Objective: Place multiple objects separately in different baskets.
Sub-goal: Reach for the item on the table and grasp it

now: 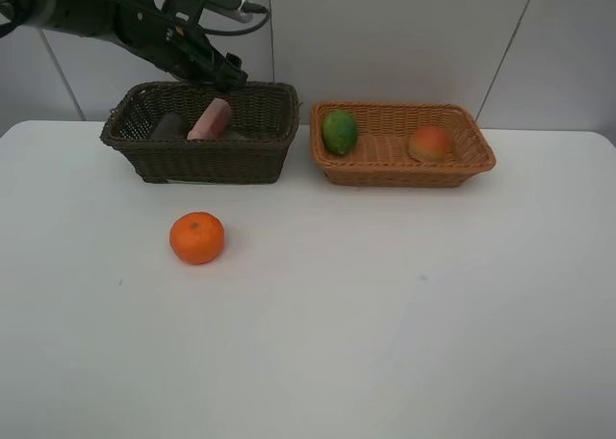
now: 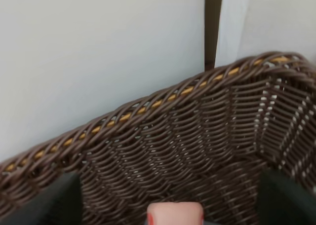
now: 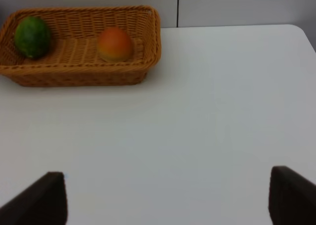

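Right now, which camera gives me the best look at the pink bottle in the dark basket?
The exterior high view: the pink bottle lies tilted inside the dark basket, most of its body visible. The left wrist view catches only a sliver of it at the frame edge. The right wrist view misses it entirely.

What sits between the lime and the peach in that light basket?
Nothing: bare wicker floor of the basket separates lime and peach, seen in the high view.
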You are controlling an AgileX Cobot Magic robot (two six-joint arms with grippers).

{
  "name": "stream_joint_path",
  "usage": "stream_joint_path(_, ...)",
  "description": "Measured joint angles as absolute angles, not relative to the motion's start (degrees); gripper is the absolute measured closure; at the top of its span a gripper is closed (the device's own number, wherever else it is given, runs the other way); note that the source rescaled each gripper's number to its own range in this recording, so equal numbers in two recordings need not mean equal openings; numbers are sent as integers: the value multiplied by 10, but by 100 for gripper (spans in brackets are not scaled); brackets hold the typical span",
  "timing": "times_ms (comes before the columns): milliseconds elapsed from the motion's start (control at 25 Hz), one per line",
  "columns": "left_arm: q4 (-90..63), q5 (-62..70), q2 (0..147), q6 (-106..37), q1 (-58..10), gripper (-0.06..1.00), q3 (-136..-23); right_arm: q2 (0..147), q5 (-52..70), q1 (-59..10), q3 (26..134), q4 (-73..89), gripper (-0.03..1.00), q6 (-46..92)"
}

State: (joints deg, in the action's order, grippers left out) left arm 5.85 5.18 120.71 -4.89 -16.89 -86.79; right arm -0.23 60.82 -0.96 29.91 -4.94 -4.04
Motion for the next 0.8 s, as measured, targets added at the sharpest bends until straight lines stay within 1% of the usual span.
stream_joint_path(120,59,58,1207,-63,-169,-5,-868,-2,608,-10,299,-49,9,-40)
stream_joint_path(400,59,115,1194,-72,-180,-5,-868,-2,608,-10,299,-49,9,-40)
stream_joint_path(800,59,297,1117,-145,-202,-5,-868,-2,608,-10,299,-49,9,-40)
